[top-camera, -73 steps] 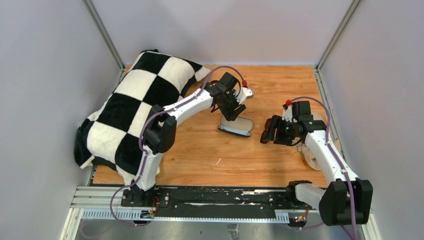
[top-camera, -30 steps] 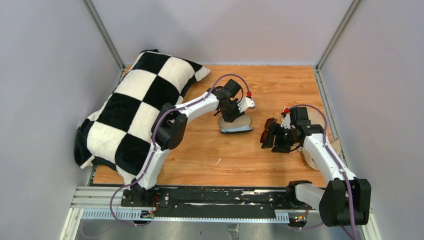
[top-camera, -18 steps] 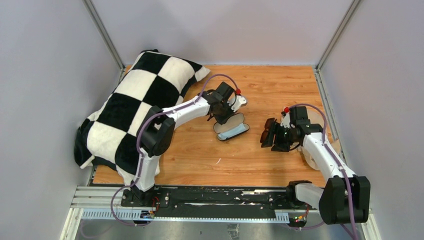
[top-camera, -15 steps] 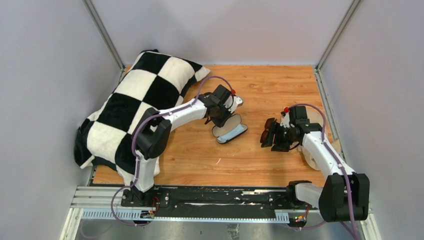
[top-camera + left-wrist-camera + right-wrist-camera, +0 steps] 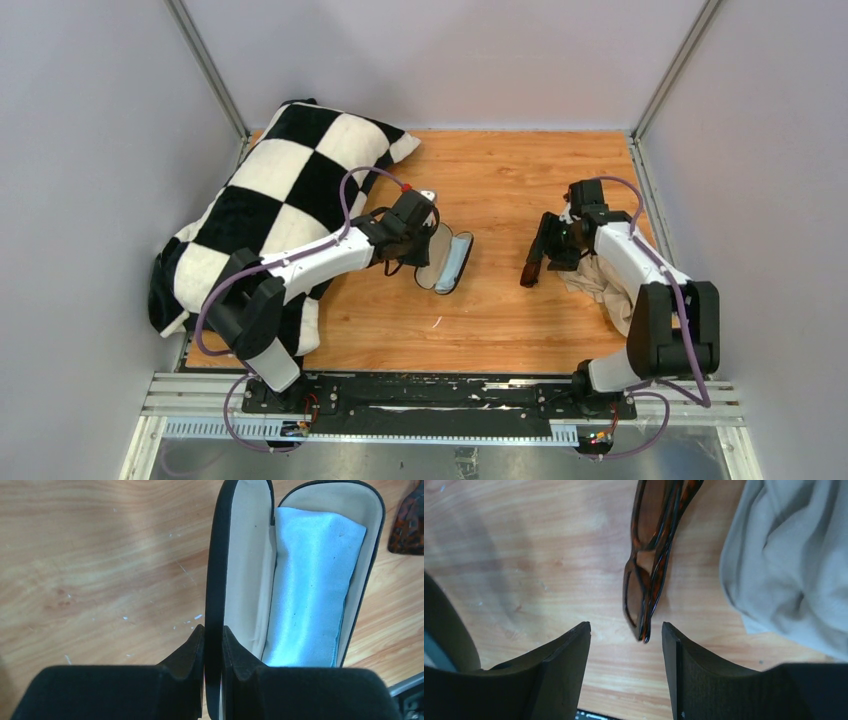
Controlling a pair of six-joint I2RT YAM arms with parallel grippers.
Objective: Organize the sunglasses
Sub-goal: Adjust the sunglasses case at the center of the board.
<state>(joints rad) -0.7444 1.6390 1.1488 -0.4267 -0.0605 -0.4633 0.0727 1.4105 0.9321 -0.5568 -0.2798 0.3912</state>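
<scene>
The sunglasses (image 5: 650,565), a folded brown pair, lie on the wooden table. Their near end sits just ahead of the gap between the fingers of my open right gripper (image 5: 625,626). From above, the sunglasses (image 5: 529,271) stretch toward the front from the right gripper (image 5: 546,248). A black case (image 5: 300,540) lies open with a light blue cloth (image 5: 312,580) in its beige lining. My left gripper (image 5: 213,630) is shut on the case's black lid rim. The top view has the case (image 5: 448,262) just right of the left gripper (image 5: 422,248).
A black-and-white checkered pillow (image 5: 270,215) fills the back left, under the left arm. A crumpled grey-beige cloth (image 5: 603,282) lies under the right arm, close beside the sunglasses in the right wrist view (image 5: 794,565). Walls enclose the table on three sides.
My left gripper shut on the case's lid rim and pulled the open case left, turning it lengthwise. The right arm swung toward the back; the sunglasses now lie ahead of its fingers.
</scene>
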